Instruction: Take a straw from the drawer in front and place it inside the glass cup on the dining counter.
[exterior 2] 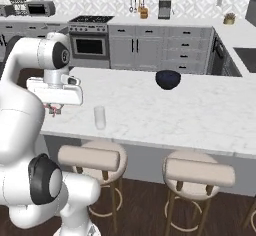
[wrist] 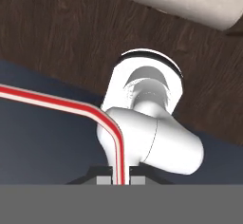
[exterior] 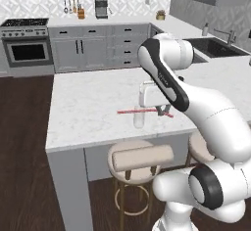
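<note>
In the left base view the straw (exterior: 139,111) is showing as a red line lying level at mid-frame, held in the hand (exterior: 162,110) well short of the glass cup (exterior: 139,118). The right base view is hiding most of that behind the white hand body; the hand (exterior 2: 54,111) is peeking out at the left with a bit of red at its tips, while the glass cup (exterior 2: 100,117) is standing apart to its right. That view is also showing a dark blue bowl (exterior 2: 168,79) farther back. The hand view is showing the straw (wrist: 102,118) bending down into the narrow, pinched fingertips (wrist: 105,180).

The counter (exterior: 88,107) is a white veined marble top with beige stools (exterior: 140,157) tucked beneath; grey cabinets and an oven (exterior: 27,46) are lining the back wall.

The arm is arching over the floor, short of the counter, the hand pointing down.
</note>
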Controlling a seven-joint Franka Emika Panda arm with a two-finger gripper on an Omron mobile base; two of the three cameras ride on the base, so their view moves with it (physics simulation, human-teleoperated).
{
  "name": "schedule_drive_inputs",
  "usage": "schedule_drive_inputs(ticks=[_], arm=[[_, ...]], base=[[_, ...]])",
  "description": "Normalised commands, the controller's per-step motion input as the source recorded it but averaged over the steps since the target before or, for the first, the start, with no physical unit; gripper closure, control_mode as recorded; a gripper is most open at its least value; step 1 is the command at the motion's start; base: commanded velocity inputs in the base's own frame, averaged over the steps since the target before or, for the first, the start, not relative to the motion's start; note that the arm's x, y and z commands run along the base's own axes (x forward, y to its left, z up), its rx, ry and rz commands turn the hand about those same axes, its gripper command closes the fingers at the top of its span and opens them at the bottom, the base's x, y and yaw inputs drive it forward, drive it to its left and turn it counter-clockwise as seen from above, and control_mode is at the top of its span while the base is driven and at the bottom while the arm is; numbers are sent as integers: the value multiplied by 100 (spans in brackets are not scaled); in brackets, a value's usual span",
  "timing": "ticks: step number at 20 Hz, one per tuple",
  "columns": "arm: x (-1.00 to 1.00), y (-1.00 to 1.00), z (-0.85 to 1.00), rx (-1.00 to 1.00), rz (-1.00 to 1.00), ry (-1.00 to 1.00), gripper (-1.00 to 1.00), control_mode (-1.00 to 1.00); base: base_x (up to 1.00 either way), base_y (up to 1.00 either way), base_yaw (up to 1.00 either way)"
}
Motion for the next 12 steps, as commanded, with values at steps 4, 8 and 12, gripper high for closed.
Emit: schedule_drive_inputs(ticks=[4,8,12], arm=[[0,0,0,0,0,0,100,100],[0,0,0,0,0,0,100,100],[0,0,0,0,0,0,100,100]], base=[[58,-25,0],[87,-3,-14],[89,0,-25]])
